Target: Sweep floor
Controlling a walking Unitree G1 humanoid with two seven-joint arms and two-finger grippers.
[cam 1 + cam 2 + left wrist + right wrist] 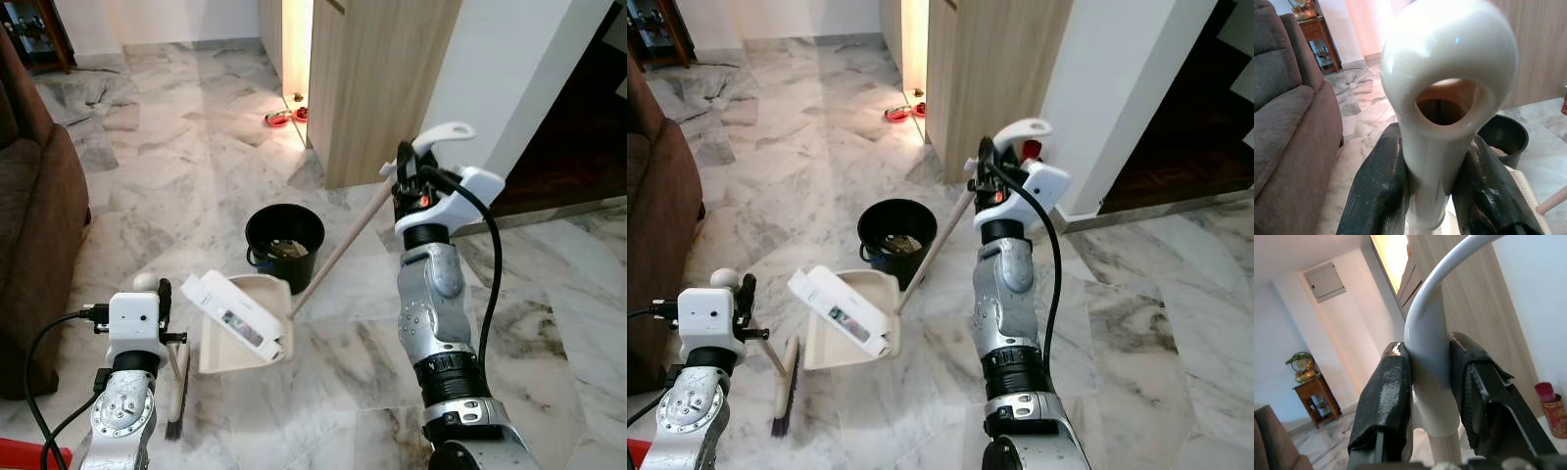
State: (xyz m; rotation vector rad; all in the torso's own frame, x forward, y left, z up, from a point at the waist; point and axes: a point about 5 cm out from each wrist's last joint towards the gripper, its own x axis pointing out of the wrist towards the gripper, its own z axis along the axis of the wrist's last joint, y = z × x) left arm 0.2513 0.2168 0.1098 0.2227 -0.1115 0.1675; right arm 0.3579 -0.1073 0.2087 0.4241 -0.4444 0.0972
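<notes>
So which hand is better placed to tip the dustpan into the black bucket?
Right. The right hand grips the dustpan handle, and the dustpan sits right next to the black bucket. The left hand is occupied holding the broom.

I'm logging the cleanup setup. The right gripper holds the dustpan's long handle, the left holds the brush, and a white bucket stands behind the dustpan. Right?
Not quite: the bucket is black, not white, as the left eye view shows. The rest holds: the right gripper is shut on the dustpan's long handle, the left gripper on the brush, with the bucket behind the dustpan.
</notes>
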